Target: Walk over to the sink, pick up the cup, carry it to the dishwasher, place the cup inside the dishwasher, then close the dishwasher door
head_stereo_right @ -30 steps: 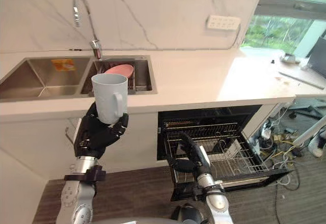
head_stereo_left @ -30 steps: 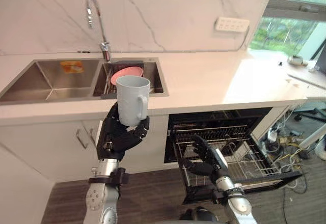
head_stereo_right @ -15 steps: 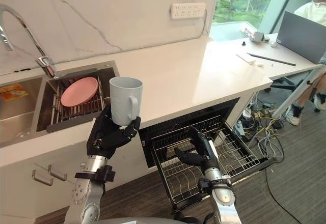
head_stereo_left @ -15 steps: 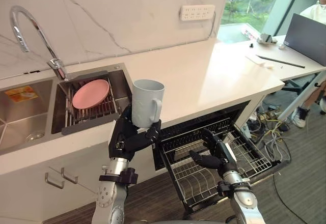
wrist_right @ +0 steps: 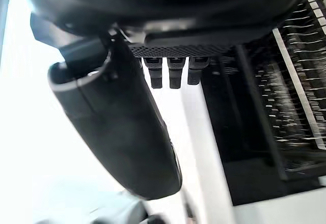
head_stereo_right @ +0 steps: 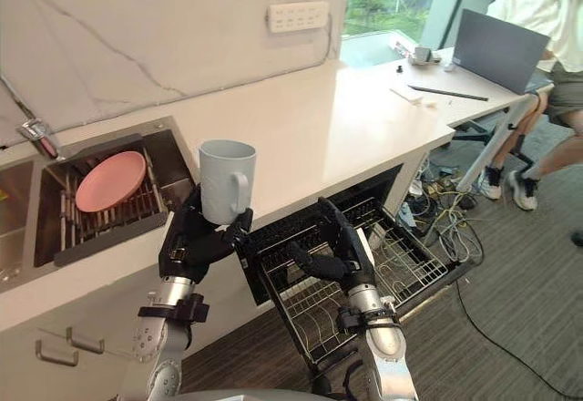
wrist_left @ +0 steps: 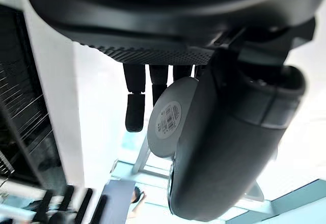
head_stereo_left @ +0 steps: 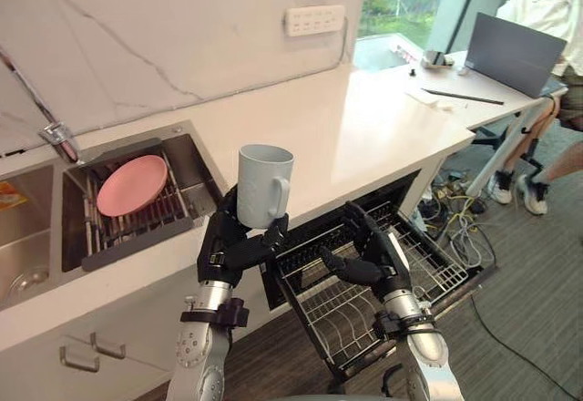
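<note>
Centre frame, the left hand (head_stereo_left: 226, 248) holds the pale cup (head_stereo_left: 262, 185) upright with its fingers curled round the lower body and the handle turned toward the lower right. The cup stands out in front of the white countertop (head_stereo_left: 364, 137), and in the picture its lower body overlaps the counter's front edge. We see the cup's round base in the left wrist view, with the fingers (wrist_left: 135, 107) wrapped past it.

At lower centre the right hand (head_stereo_left: 363, 257) hovers on its side over the dishwasher rack (head_stereo_left: 437, 269), its fingers loosely apart and holding nothing. In the right wrist view its fingers (wrist_right: 170, 74) point out in a straight row. The rack is drawn out from the dark dishwasher opening (head_stereo_left: 383, 202) under the counter's edge, and its wire floor shows to the right of the hand. We cannot tell whether the hand touches the wires.

At left, a pink plate (head_stereo_left: 132, 185) lies on a drainer in the sink (head_stereo_left: 196, 178), well apart from the cup. To the right of the rack the grey floor (head_stereo_left: 528, 319) runs on toward the frame's lower right corner. At upper right a person (head_stereo_left: 547, 5) sits behind a laptop (head_stereo_left: 515, 53) on the desk where the counter ends.
</note>
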